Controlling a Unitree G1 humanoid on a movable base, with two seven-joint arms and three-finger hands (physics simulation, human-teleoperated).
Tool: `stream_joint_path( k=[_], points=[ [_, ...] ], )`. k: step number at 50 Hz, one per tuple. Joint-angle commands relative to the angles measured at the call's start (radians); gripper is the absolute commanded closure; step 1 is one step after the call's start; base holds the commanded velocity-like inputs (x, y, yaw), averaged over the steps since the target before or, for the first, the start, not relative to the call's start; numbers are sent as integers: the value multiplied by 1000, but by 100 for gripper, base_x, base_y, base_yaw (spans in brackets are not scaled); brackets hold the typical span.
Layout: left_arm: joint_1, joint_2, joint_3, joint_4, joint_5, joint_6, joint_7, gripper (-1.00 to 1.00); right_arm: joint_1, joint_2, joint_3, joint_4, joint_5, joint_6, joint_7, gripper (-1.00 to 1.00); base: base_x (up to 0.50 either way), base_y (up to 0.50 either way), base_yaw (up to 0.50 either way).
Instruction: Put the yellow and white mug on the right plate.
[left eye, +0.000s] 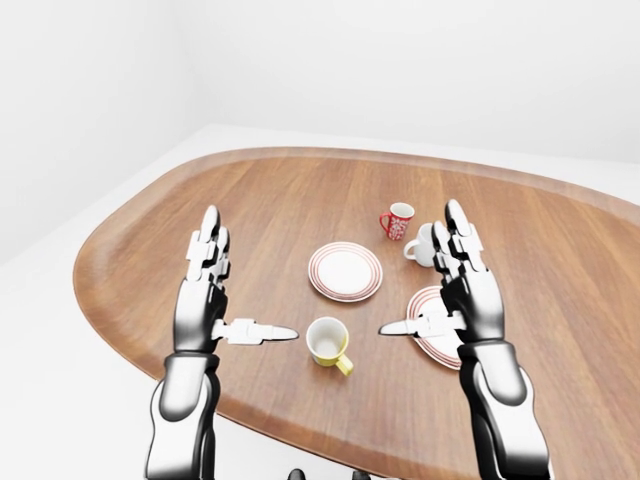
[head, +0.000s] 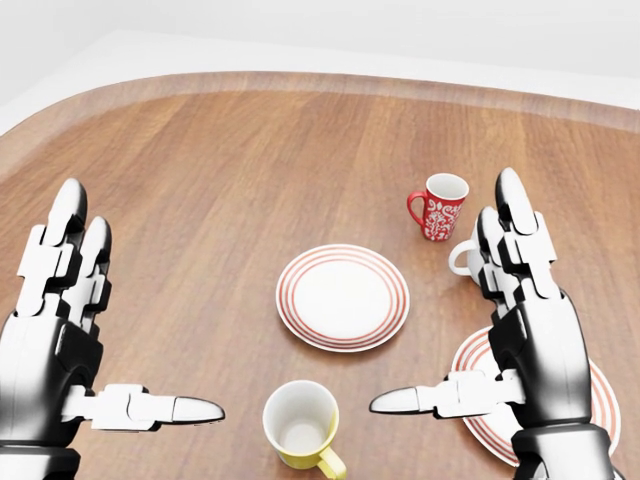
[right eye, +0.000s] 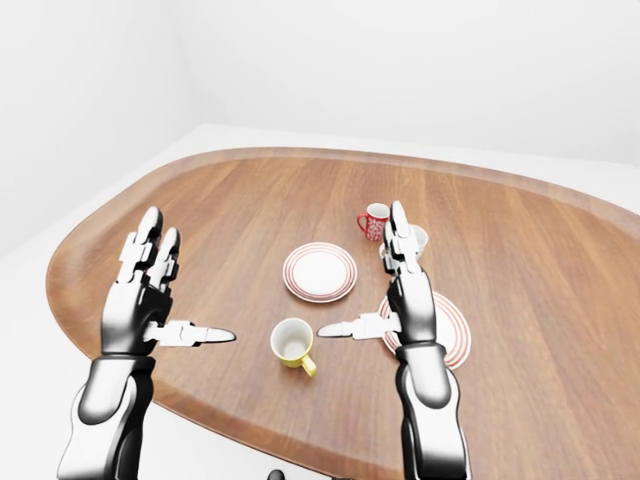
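The yellow mug with a white inside (head: 300, 425) stands upright near the bottom of the head view, its handle pointing down-right. The right plate (right eye: 452, 338), white with red rings, lies to the mug's right and is partly hidden under my right hand. My right hand (head: 442, 296) is open above the plate's left side, with its thumb pointing at the mug. My left hand (head: 142, 304) is open at the left, apart from the mug, and holds nothing.
A second red-ringed plate (head: 342, 295) lies in the middle of the wooden table (head: 200, 180). Above the right plate stand a red patterned mug (head: 440, 207) and a white mug (head: 463, 258), half hidden behind my right fingers. The table's near edge is out of the head view, below the yellow mug.
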Motion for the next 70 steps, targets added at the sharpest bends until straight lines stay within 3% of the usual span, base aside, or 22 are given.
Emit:
stream_joint_path(
  k=[1, 3, 7, 27, 32, 33, 40, 55, 70],
  points=[
    [-2, 1, 4, 2, -2, 0, -2, -100, 11, -4, -4, -5, 44, 0, 28, -100, 48, 13, 0],
    [-3, 1, 5, 3, -1, 0, -2, -100, -15, -5, 5, 36, -24, 0, -23, -100, 24, 7, 0],
    [-5, 3, 11, 1, -4, 0, -5, -100, -39, -4, 9, 28, -7, 0, -6, -100, 0, 0, 0],
    [-45, 28, 90, -23, -23, 0, -27, -100, -282, -32, 42, 230, -185, 0, 16, -100, 0, 0, 0],
    [-53, 34, 108, -19, -24, 0, -34, -100, -332, -34, 84, 334, -326, 0, 22, -100, 0, 0, 0],
    [-72, 49, 142, -16, -40, 0, -41, -100, -420, -57, 224, 481, -550, 0, 14, -100, 0, 0, 0],
    [-74, 50, 148, -18, -40, 0, -43, -100, -416, 23, 164, 486, -688, 0, 98, -100, 0, 0, 0],
    [-87, 62, 173, -18, -48, 0, -51, -100, -411, 40, 169, 542, -767, 0, 81, -100, 0, 0, 0],
    [-129, 100, 223, 101, -67, 0, -47, -100, -391, 64, 189, 580, -780, 0, 70, -100, 0, 0, 0]
  ],
)
